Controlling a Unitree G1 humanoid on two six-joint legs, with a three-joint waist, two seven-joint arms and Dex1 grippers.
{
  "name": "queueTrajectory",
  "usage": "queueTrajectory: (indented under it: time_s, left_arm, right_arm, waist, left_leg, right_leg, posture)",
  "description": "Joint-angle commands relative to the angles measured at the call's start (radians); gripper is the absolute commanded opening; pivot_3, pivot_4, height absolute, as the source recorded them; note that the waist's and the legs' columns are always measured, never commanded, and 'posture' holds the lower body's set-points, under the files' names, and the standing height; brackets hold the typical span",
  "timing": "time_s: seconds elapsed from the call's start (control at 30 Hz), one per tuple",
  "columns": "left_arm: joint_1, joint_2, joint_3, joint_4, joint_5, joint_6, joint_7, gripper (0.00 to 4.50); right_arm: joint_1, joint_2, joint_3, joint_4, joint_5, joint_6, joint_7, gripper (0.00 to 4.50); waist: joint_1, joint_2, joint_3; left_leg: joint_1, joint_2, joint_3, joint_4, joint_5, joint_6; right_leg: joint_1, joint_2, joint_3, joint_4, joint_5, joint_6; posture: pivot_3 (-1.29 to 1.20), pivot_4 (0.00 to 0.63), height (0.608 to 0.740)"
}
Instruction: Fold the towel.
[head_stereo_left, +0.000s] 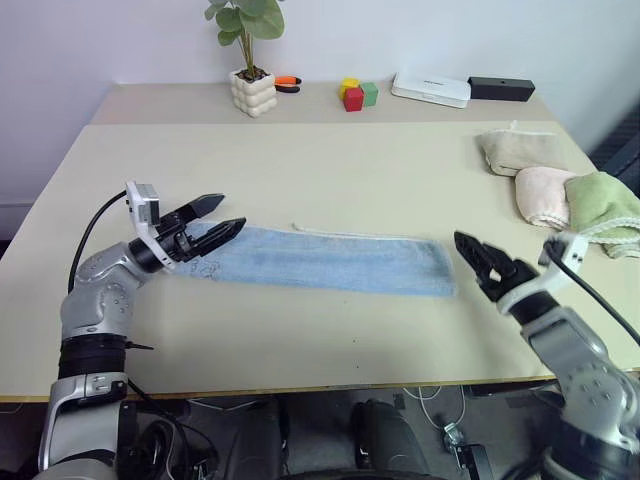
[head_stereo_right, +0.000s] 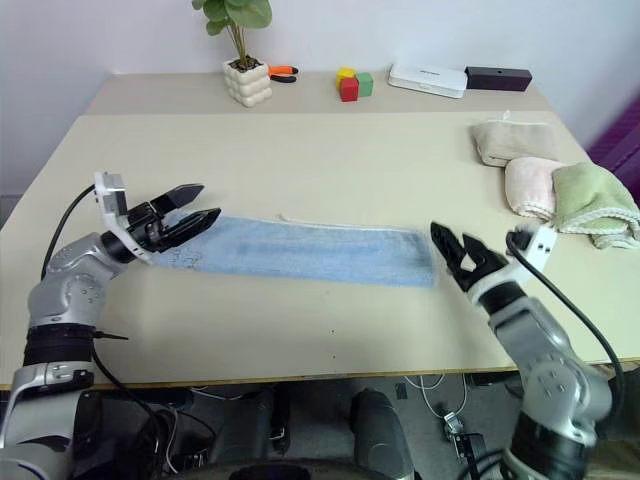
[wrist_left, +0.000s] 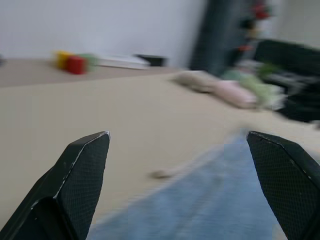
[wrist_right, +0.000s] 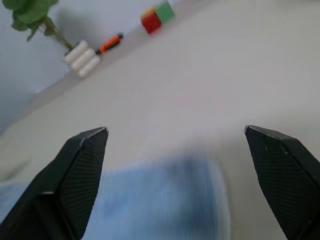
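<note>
The towel (head_stereo_left: 330, 262) lies flat on the table (head_stereo_left: 300, 170) as a long, narrow blue strip running across in front of me, its whitish hem along the far edge. My left gripper (head_stereo_left: 213, 218) hovers over the towel's left end with its fingers spread wide and nothing between them. My right gripper (head_stereo_left: 480, 262) sits just off the towel's right end, fingers likewise wide apart and empty. Nothing lies on the towel or between it and my hands. Farther off on my right, three folded towels rest together: a beige one (head_stereo_left: 520, 150), a pink one (head_stereo_left: 545, 195) and a green one (head_stereo_left: 603, 205). Along the far edge stand a potted plant (head_stereo_left: 250, 75), an orange-handled tool (head_stereo_left: 287, 83), coloured blocks (head_stereo_left: 355, 94), a white box (head_stereo_left: 431, 89) and a black box (head_stereo_left: 500, 88).
</note>
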Motion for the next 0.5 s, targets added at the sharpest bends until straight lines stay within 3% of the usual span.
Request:
queueTrajectory:
  time_s: [0.03, 0.2, 0.5]
  left_arm:
    - [0.001, 0.054, -0.035, -0.048, -0.024, 0.031, -0.151, 4.47]
    - [-0.065, 0.070, -0.073, 0.038, 0.035, 0.013, -0.192, 4.47]
    - [-0.074, 0.046, -0.053, 0.037, 0.020, 0.028, -0.226, 4.47]
  right_arm:
    - [0.075, 0.001, -0.050, -0.100, 0.134, 0.007, -0.079, 4.45]
    - [0.226, -0.020, 0.001, -0.146, 0.320, 0.060, -0.174, 4.45]
    - [0.219, -0.012, 0.097, -0.086, 0.501, -0.002, -0.367, 4.45]
  waist:
    - [0.000, 0.000, 0.000]
    - [0.004, 0.000, 0.000]
    - [0.011, 0.000, 0.000]
  left_leg:
    - [0.000, 0.000, 0.000, 0.000, 0.000, 0.000]
    - [0.000, 0.000, -0.001, 0.000, 0.000, 0.000]
    - [-0.001, -0.001, -0.005, 0.000, -0.001, 0.001]
  right_leg:
    - [0.000, 0.000, 0.000, 0.000, 0.000, 0.000]
    - [0.001, 0.000, 0.000, 0.000, 0.000, 0.000]
    - [0.002, 0.001, -0.001, -0.002, 0.000, -0.001]
  posture:
    - [0.00, 0.150, 0.735]
    - [0.00, 0.150, 0.735]
    - [0.00, 0.150, 0.735]
